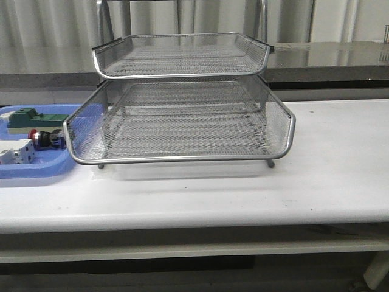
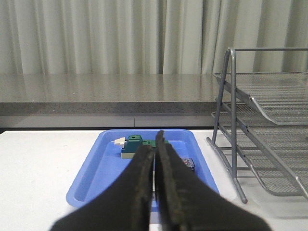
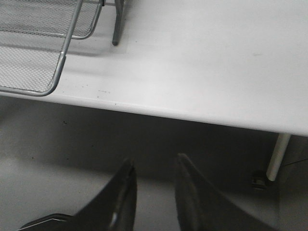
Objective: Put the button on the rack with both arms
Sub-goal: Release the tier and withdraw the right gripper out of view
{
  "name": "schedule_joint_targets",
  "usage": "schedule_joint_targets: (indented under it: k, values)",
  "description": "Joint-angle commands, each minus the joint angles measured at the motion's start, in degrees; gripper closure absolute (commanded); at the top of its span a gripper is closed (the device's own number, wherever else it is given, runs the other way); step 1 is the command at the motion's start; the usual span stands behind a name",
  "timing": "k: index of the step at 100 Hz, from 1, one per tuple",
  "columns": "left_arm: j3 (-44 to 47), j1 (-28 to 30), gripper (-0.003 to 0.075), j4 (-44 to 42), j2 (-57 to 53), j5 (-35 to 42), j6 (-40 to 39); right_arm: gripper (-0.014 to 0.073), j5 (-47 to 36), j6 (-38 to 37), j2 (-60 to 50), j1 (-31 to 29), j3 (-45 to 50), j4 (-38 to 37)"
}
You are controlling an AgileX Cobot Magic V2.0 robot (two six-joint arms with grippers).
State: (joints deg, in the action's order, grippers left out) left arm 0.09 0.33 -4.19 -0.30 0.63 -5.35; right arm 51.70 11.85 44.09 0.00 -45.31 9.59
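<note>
The button, with red cap and black-and-blue body, lies in a blue tray at the table's left. In the left wrist view only its blue-and-black end shows past my fingers. The silver wire-mesh rack stands mid-table and is empty. My left gripper is shut and empty, held back from the tray, pointing at it. My right gripper is open and empty, above and in front of the table's front edge, off the rack's corner. Neither arm shows in the front view.
The blue tray also holds a green block and a white boxy switch. The rack's frame leg stands just right of the tray. A grey counter runs behind the table. A table leg stands near my right gripper.
</note>
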Motion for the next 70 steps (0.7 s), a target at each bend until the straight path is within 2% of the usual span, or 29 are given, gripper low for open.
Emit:
schedule_joint_targets:
  k: [1, 15, 32, 70]
  values:
    - [2.7, -0.1, 0.0716, 0.3, -1.9, 4.6, -0.4, 0.0413, -2.6, -0.2, -0.5, 1.5, -2.0, -1.7]
    - [2.7, -0.1, 0.0716, 0.3, -1.9, 4.6, -0.4, 0.0483, -2.9, -0.3, -1.0, 3.0, -2.0, -2.1]
    - [2.7, -0.1, 0.0716, 0.3, -1.9, 4.6, -0.4, 0.0668, -2.9, -0.3, -1.1, 3.9, -2.0, -2.3]
    - [2.7, -0.1, 0.0716, 0.3, -1.9, 4.6, -0.4, 0.0651, -2.3, -0.3, -1.1, 3.9, -2.0, -2.2]
